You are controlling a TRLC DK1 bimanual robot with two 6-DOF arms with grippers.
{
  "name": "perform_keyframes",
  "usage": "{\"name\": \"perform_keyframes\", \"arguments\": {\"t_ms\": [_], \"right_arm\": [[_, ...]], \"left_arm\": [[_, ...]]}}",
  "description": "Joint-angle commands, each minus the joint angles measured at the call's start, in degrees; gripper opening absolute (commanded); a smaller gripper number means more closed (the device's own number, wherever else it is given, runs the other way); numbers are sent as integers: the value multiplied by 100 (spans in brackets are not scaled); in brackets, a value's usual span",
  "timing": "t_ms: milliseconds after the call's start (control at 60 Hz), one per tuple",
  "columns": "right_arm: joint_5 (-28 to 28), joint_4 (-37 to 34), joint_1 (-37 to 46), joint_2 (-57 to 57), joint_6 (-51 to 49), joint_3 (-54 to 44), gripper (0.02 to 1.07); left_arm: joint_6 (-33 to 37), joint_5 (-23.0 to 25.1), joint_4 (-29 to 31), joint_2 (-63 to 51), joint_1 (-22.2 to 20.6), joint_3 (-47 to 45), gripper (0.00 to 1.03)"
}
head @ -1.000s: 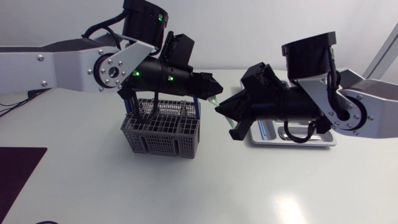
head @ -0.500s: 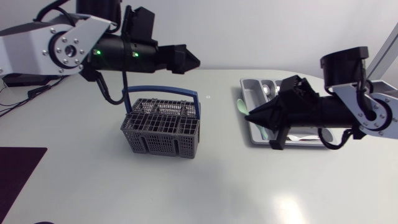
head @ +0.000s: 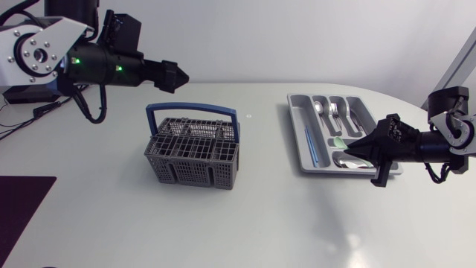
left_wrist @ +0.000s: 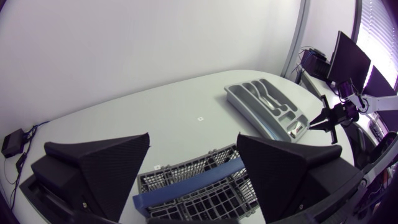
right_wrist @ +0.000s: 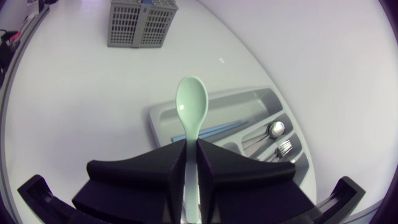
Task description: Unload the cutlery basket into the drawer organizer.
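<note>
The grey cutlery basket (head: 195,154) with a blue handle (head: 193,109) stands left of the table's middle; it shows below my left gripper in the wrist view (left_wrist: 199,186) and far ahead of my right one (right_wrist: 142,22). My left gripper (head: 181,74) (left_wrist: 193,140) hangs open above and behind the basket's left side, holding nothing. The grey drawer organizer (head: 294,126) (left_wrist: 239,99) (right_wrist: 163,121) lies at the right with spoons, forks (head: 336,109) and a blue piece (head: 309,145) in it. My right gripper (head: 349,151) (right_wrist: 191,142) is shut on a pale green spoon (head: 338,142) (right_wrist: 191,99) over the organizer's near end.
A dark mat (head: 22,208) covers the table's front left corner. A cable (head: 44,110) lies at the left edge. A stretch of bare table separates the basket from the organizer.
My left gripper let go, opened and drew back up and to the left, away from the basket. My right arm carried the green spoon rightward, from beside the basket to over the organizer.
</note>
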State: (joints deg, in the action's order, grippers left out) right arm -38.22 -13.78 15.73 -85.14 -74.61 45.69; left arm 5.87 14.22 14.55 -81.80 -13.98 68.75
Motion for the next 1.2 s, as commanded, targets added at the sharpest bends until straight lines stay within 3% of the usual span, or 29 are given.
{"name": "perform_keyframes", "arguments": {"t_ms": [0, 150, 500, 567, 683, 783, 933, 1050, 1183], "right_arm": [[165, 209, 185, -354, -669, 142, 9], [517, 710, 379, -951, -1100, 274, 8], [1123, 965, 502, -1725, -1416, 731, 11], [1238, 1044, 493, -1751, -1460, 695, 24], [1352, 1097, 502, -1742, -1425, 713, 79], [1361, 1088, 502, -1417, -1144, 652, 94], [1150, 1018, 238, -442, -432, 344, 95], [1088, 763, -430, 446, 227, -104, 94], [1106, 490, -1458, 982, 1080, -377, 70]], "left_arm": [[318, -77, 48, 85, 194, -301, 99], [600, -191, 40, 182, 528, -521, 99], [925, -191, 40, 296, 993, -951, 99], [960, -191, 48, 323, 1046, -995, 99], [1048, -191, 66, 323, 1178, -1092, 99], [1118, -191, 75, 323, 1292, -1189, 99], [1276, -183, 66, 340, 1512, -1391, 98], [1364, -147, 57, 358, 1714, -1584, 97], [1505, -112, -31, 296, 1793, -1857, 85]]}}
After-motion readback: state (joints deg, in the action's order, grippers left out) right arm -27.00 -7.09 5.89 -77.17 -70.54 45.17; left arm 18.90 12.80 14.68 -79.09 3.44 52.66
